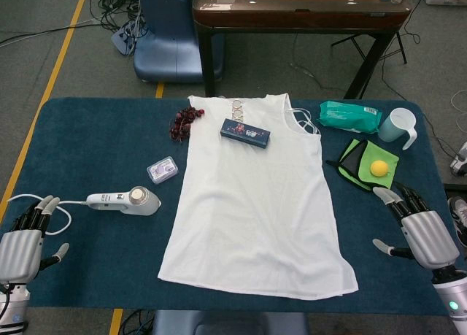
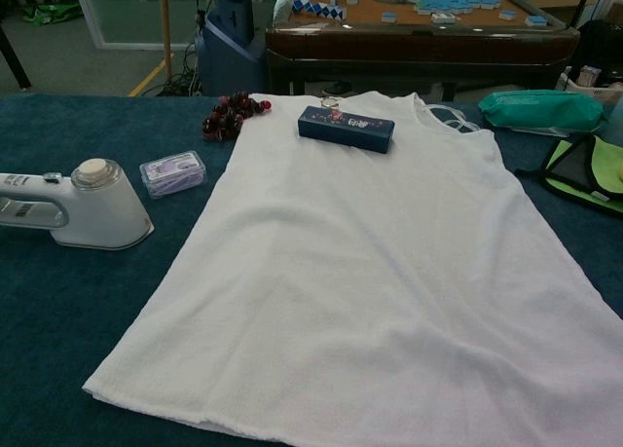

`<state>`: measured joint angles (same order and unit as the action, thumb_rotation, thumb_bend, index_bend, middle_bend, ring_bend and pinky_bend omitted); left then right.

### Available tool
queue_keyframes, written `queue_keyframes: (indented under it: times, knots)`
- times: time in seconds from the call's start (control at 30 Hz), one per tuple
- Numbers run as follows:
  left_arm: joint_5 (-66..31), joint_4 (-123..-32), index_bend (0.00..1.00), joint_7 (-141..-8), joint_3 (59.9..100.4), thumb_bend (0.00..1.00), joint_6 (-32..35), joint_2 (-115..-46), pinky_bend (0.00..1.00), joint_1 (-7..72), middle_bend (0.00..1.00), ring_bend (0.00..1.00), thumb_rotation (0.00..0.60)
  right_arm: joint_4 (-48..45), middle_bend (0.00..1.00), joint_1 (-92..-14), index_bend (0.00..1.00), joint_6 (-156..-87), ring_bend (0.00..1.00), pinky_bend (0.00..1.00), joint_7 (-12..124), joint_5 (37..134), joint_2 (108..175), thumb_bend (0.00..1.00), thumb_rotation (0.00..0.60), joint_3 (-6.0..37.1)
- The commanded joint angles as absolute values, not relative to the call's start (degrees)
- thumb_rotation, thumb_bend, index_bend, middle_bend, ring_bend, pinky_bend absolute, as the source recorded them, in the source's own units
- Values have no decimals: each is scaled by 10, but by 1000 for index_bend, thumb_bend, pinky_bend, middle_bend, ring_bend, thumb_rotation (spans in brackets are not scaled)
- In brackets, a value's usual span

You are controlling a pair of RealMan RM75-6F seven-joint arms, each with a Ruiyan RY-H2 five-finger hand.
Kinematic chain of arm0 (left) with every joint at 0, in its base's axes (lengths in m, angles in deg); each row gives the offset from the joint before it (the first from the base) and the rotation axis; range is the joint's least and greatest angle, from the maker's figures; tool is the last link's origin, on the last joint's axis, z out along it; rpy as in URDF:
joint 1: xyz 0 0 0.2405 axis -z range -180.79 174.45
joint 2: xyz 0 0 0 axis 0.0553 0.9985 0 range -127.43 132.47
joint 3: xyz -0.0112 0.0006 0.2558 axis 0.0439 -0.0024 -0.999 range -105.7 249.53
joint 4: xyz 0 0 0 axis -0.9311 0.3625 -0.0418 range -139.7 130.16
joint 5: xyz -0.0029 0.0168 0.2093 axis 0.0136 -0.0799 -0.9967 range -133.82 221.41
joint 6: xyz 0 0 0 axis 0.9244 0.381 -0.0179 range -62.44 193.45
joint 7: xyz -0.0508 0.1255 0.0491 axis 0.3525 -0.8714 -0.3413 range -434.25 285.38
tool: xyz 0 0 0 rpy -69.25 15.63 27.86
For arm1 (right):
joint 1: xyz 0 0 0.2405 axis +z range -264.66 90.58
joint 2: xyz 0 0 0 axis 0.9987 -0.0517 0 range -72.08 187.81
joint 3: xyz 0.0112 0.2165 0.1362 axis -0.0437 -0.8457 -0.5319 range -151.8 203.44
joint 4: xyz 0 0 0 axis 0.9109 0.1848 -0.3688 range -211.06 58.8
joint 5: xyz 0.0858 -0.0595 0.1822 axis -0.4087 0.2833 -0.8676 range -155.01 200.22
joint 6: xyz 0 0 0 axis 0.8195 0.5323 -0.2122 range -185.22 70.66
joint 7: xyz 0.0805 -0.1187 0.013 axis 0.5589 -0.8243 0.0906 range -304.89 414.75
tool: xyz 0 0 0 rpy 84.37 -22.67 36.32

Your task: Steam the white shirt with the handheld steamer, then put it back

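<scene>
Opening step, nothing yet picked up. White shirt (image 1: 252,196) spread flat across the middle of the blue table (image 1: 95,138), hem toward the near edge, collar at the far side. Handheld steamer (image 1: 125,200) lying on its side just left of the shirt, cord trailing off toward the near left corner. Left hand (image 1: 22,244) raised at the near left corner, fingers extended and slightly apart, holding nothing, a little short of the steamer's handle end. Right hand (image 1: 419,229) at the near right corner, fingers likewise loosely spread and empty, well apart from the shirt.

Dark blue box (image 1: 245,133) resting on the shirt near the collar; small clear case (image 1: 162,170) and a cluster of dark red beads (image 1: 184,121) just left of the fabric.

Next move, by the look of it: left hand forward and right to close round the steamer's handle, then lifting it clear of the cord before passing over the cloth; box probably an obstacle near the neckline.
</scene>
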<state>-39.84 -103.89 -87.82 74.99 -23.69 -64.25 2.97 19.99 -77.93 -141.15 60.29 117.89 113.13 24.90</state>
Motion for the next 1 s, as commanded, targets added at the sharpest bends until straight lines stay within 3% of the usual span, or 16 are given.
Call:
queue_keyframes:
  times: [0.03,0.2,0.37,0.6,1.0]
  knots:
    - [-399,-1039,99,-876,751,180,-235,-642,170,30,108,96,600,201,179,-780,0,-1413,41,96,603,1178,1130,17,600,248]
    - [-400,-1036,104,-870,756,181,-224,-639,170,37,108,98,600,209,179,-778,0,-1420,41,95,599,1172,1118,17,600,237]
    - [-399,-1029,170,-876,769,180,-194,-637,170,62,121,121,600,235,179,-771,0,-1420,41,96,570,1149,1088,16,600,216]
    - [-378,-1014,168,-903,799,180,-109,-643,172,128,123,125,600,268,179,-760,0,-1410,41,95,556,1137,1058,17,600,200]
    - [-251,-958,165,-985,836,180,39,-694,173,234,123,126,600,272,179,-763,0,-1405,41,96,561,1132,1053,16,600,203]
